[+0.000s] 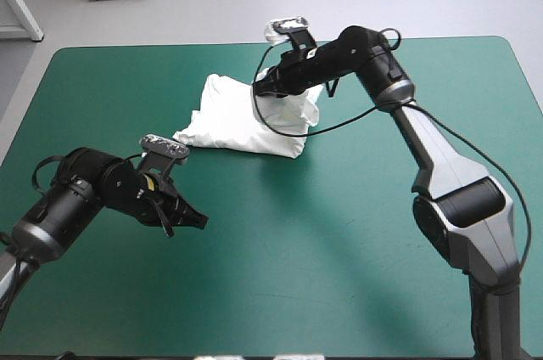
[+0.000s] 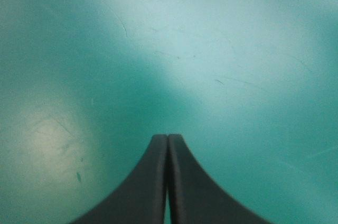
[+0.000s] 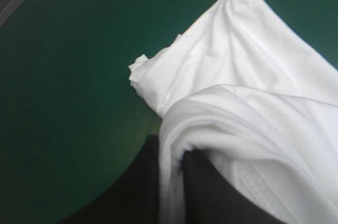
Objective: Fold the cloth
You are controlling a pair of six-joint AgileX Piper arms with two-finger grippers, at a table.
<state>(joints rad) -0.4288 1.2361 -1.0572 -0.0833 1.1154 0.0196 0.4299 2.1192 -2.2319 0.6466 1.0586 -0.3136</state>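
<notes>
Garment at an intermediate stage of folding. You see the T-shirt (image 1: 246, 122) lying as a loose white bundle on the far half of the bench (image 1: 356, 241), a little left of the middle, with one pointed corner trailing toward the left edge. The right tool (image 1: 263, 90) reaches over the bundle from the far side and is all but closed on a fold of the T-shirt. In the right wrist view a thick rolled edge of white fabric passes between its two black fingers (image 3: 132, 192), and the rest of the garment spreads ahead of them over the teal-green cover (image 3: 68, 102). The left tool (image 1: 192, 219) is pressed fully together and holds nothing; in the left wrist view its fingers meet in one pointed arch above bare cover. It hangs over the near-left part of the bench, well apart from the T-shirt. You may judge the task as partly done. The fabric is gathered into several layers rather than spread flat, yet the bundle looks lumpy and uneven, with no clean rectangular outline. What seems left is to lay down the layer now held, let it go, and bring the trailing corner in so the bundle lies compact. Whether the sleeves are already tucked inside cannot be told from these views.
</notes>
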